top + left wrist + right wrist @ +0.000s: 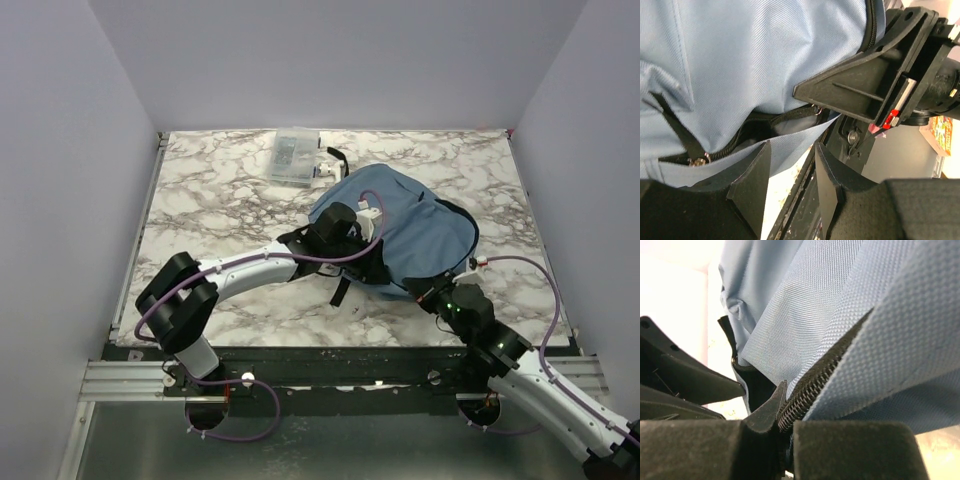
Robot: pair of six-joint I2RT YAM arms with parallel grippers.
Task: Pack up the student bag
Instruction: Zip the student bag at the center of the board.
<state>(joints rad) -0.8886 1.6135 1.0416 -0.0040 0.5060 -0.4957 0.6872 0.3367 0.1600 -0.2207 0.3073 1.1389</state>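
In right end effector (785,426): student bag (840,315) clamped at zip (815,382).

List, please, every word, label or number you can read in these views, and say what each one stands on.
No text can be read in any view.
Orange-and-red printed item at the right edge of the left wrist view: it carries print, but this is too blurred to read.
Clear plastic box in the top view: anything printed on it or inside it is too small to read.
Student bag: no label or logo shows.
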